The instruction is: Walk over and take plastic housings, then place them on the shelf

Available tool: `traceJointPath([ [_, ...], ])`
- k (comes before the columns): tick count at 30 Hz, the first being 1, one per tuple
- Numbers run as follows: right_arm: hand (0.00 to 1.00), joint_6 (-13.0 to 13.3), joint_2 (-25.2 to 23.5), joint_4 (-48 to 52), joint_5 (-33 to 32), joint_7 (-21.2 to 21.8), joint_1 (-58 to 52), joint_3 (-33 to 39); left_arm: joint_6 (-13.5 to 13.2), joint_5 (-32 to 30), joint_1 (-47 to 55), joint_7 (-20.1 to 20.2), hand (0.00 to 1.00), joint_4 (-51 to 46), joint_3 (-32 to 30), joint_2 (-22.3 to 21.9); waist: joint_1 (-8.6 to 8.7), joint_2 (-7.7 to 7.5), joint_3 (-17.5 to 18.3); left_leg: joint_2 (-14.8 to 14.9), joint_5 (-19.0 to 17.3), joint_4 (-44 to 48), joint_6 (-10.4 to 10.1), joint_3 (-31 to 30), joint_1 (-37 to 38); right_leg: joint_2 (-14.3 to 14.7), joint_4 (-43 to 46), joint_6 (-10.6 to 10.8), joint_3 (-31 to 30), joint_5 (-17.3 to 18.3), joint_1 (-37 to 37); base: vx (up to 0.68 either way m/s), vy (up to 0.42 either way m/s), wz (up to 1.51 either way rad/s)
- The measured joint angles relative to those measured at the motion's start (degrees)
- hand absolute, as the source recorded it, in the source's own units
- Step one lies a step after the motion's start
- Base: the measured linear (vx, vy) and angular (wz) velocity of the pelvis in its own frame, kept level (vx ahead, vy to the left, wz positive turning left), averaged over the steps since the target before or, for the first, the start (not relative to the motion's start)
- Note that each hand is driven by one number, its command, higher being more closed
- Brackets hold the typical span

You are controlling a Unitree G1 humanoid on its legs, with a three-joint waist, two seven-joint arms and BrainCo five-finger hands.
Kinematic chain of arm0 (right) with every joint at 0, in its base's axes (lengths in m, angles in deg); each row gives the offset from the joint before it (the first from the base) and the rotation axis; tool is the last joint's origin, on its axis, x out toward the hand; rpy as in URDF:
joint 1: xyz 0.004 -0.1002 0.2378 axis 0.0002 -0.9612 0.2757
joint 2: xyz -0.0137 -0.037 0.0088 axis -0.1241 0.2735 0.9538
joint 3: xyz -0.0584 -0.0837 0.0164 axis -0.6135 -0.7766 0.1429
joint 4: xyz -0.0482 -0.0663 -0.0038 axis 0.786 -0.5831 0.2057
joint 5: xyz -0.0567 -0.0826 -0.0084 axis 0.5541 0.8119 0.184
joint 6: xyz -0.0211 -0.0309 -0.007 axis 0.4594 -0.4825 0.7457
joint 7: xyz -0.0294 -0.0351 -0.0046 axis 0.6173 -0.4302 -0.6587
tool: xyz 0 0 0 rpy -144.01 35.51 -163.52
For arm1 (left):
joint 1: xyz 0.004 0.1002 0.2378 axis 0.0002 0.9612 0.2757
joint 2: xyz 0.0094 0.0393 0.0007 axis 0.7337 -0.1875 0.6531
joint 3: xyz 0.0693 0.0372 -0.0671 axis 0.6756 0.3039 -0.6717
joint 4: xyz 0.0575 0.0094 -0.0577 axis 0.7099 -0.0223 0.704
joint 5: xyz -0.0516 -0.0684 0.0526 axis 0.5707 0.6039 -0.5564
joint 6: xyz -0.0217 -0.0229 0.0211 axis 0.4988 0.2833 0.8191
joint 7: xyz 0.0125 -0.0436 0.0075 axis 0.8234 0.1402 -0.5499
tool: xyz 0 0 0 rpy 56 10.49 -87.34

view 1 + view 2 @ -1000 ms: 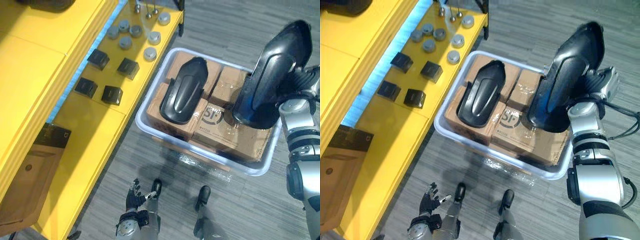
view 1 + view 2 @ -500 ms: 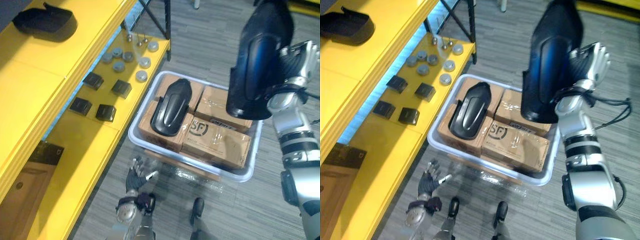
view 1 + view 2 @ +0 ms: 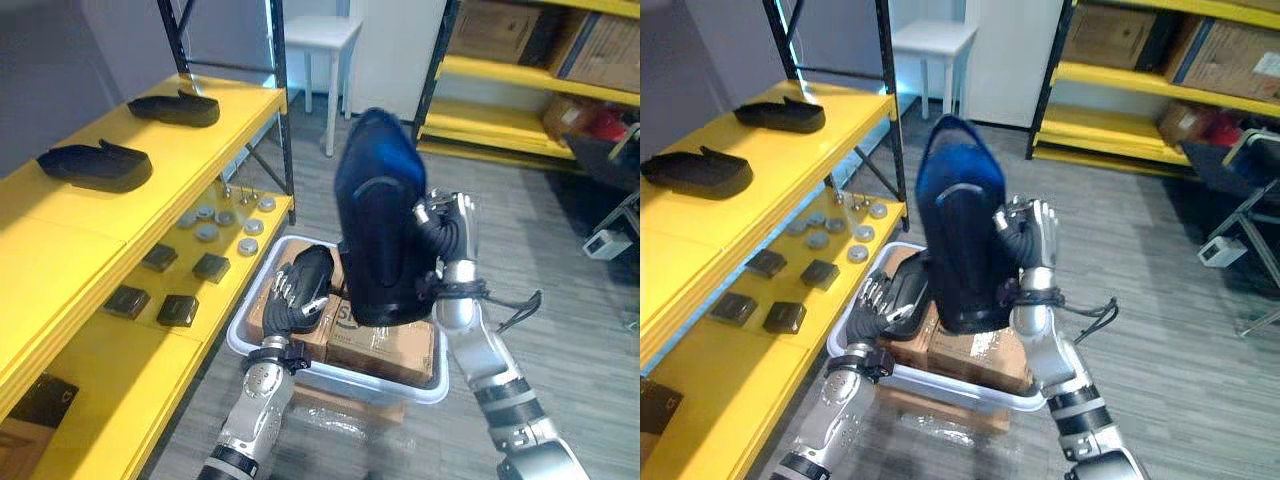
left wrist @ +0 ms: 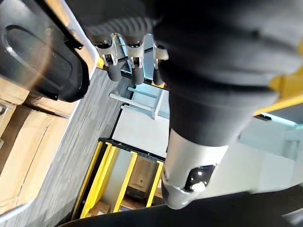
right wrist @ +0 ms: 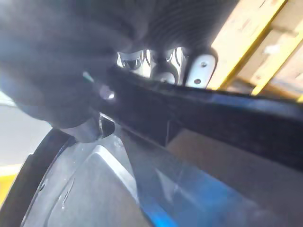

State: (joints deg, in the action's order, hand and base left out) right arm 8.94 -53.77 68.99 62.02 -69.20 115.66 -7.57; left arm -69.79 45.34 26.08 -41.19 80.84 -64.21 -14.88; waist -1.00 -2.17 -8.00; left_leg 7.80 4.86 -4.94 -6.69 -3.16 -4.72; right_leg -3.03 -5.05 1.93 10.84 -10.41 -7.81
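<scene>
My right hand (image 3: 447,238) is shut on a large dark plastic housing (image 3: 378,232) and holds it upright at the middle of the view, above the white bin (image 3: 335,374). From the right wrist view I see the housing's hollow inside (image 5: 113,184) close up. A second dark housing (image 3: 312,280) lies on the cardboard boxes (image 3: 385,345) in the bin. My left hand (image 3: 287,297) is raised at the bin's near left side, fingers (image 4: 124,66) relaxed and holding nothing. Two more housings (image 3: 95,165) (image 3: 176,108) lie on the yellow shelf's top board (image 3: 200,160).
The lower yellow board holds small black boxes (image 3: 165,300) and grey caps (image 3: 225,225). A white stool (image 3: 318,38) stands behind the shelf's black post. Another yellow rack (image 3: 520,95) with cardboard boxes runs along the back right. Grey floor lies open to the right of the bin.
The camera has tilted up, showing the room. My right hand has carried the housing from the right to the middle. My left hand has risen from near the floor to the bin's side.
</scene>
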Motion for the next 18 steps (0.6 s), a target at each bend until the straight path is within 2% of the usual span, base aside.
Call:
traceJointPath([
  [3, 1.0, 1.88, -2.91, 2.52, -2.27, 0.68, -2.21, -1.64, 0.03, -0.07, 1.45, -0.3, 0.0, 0.08, 0.53, -0.08, -0.15, -0.01, 1.69, 0.39, -0.12, -0.02, -0.13, 0.19, 0.1, 0.42, -0.08, -0.04, -0.15, 0.03, -0.01, -0.02, 0.004, -0.04],
  [7, 1.0, 3.66, -7.62, 4.57, -5.85, 2.56, -6.3, -7.26, 0.02, 0.49, 1.48, -0.59, 0.0, 0.0, 1.55, -1.44, -0.12, 0.03, 2.77, 0.59, -0.09, -0.01, -0.15, 0.76, 0.37, 0.69, -0.09, -0.01, -0.42, 0.01, -0.02, 0.0, 0.015, -0.06],
  [9, 1.0, 3.83, -8.02, 4.53, -6.26, 3.26, -7.44, -7.97, -0.04, 1.08, 1.87, -0.61, 0.0, -0.06, 1.35, -1.84, -0.27, -0.01, 3.23, 0.58, 0.01, 0.0, -0.15, 1.18, 0.65, 0.72, -0.08, 0.0, -0.54, 0.0, 0.07, 0.02, 0.027, -0.09],
  [10, 1.0, 4.1, -8.2, 4.52, -7.85, 3.41, -9.14, -7.59, -0.37, 3.63, 1.88, -0.69, 0.0, -0.47, 1.29, -1.8, -0.58, 0.0, 3.78, 0.56, 0.11, 0.0, -0.3, 1.32, 0.88, 0.7, -0.08, -0.01, -0.55, 0.0, 0.19, 0.03, 0.054, -0.03],
  [11, 1.0, 4.12, -8.04, 4.38, -8.63, 3.43, -10.44, -7.52, -1.16, 5.74, 1.88, -0.64, 1.0, -0.78, 1.49, -1.69, -0.55, -0.01, 4.03, 0.59, 0.01, 0.02, -0.43, 1.24, 1.21, 0.6, -0.08, -0.06, -0.58, -0.03, 0.59, 0.03, 0.061, -0.01],
  [16, 1.0, 4.21, -7.3, 4.28, -10.15, 4.09, -11.7, -7.65, -2.47, 13.4, 1.83, 1.36, 1.0, -1.01, 1.54, -1.61, 0.0, -0.01, 4.35, 0.59, -0.44, 0.04, -0.62, 0.42, 1.73, 0.58, -0.12, -0.28, -0.35, 0.18, 1.46, 0.01, 0.042, 0.06],
  [18, 1.0, 4.23, -6.97, 3.9, -11.15, 4.26, -12.48, -7.79, -2.77, 18.33, 1.81, 3.87, 1.0, -1.42, 1.56, -1.43, 0.09, 0.01, 4.44, 0.67, -0.5, 0.14, -0.71, -0.19, 1.61, 0.61, -0.14, -0.55, 0.57, 0.39, 1.81, -0.01, 0.028, 0.17],
])
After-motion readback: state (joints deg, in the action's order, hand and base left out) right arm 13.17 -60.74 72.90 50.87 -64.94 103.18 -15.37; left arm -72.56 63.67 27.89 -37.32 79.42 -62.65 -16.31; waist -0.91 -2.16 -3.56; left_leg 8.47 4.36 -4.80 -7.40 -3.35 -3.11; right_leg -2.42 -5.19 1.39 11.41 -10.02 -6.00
